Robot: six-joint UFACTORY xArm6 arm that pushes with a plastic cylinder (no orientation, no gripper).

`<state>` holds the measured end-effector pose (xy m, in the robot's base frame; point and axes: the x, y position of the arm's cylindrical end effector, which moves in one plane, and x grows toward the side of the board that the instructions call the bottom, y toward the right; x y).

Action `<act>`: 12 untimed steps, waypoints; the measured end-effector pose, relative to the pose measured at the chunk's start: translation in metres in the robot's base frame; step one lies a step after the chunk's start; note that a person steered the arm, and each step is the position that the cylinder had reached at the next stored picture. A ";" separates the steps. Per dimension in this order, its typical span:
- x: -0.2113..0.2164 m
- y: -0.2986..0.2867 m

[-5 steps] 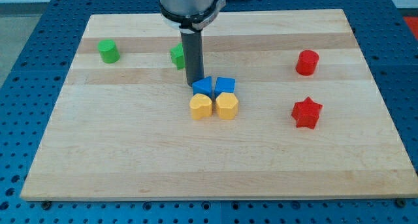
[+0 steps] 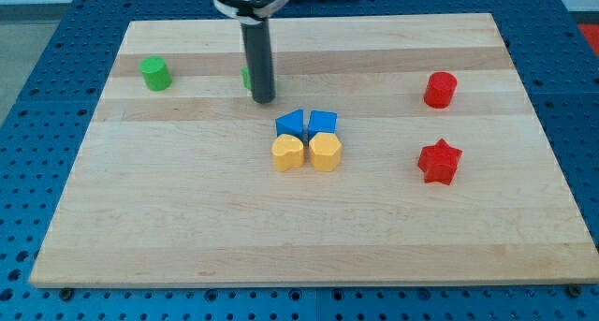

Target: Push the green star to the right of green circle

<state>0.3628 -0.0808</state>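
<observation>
The green circle (image 2: 155, 74) stands near the board's upper left. The green star (image 2: 246, 78) is to its right, mostly hidden behind my rod; only a sliver shows at the rod's left edge. My tip (image 2: 263, 101) rests on the board right at the star's lower right side, above and left of the blue blocks.
A blue triangle (image 2: 290, 124) and a blue block (image 2: 323, 123) sit above a yellow heart (image 2: 287, 153) and a yellow block (image 2: 325, 153) in a tight cluster at mid-board. A red cylinder (image 2: 439, 90) and a red star (image 2: 439, 161) are at the right.
My tip has moved up and left, away from the blue triangle, and now covers most of the green star. The blocks have not visibly moved.
</observation>
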 end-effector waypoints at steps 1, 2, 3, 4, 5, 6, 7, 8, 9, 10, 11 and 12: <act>-0.005 -0.017; -0.004 0.017; -0.016 0.055; -0.050 0.064; -0.057 0.005; -0.054 -0.057; -0.056 -0.020; -0.044 0.033; -0.020 0.019; -0.021 -0.042; -0.031 -0.078; -0.023 -0.049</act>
<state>0.3395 -0.1297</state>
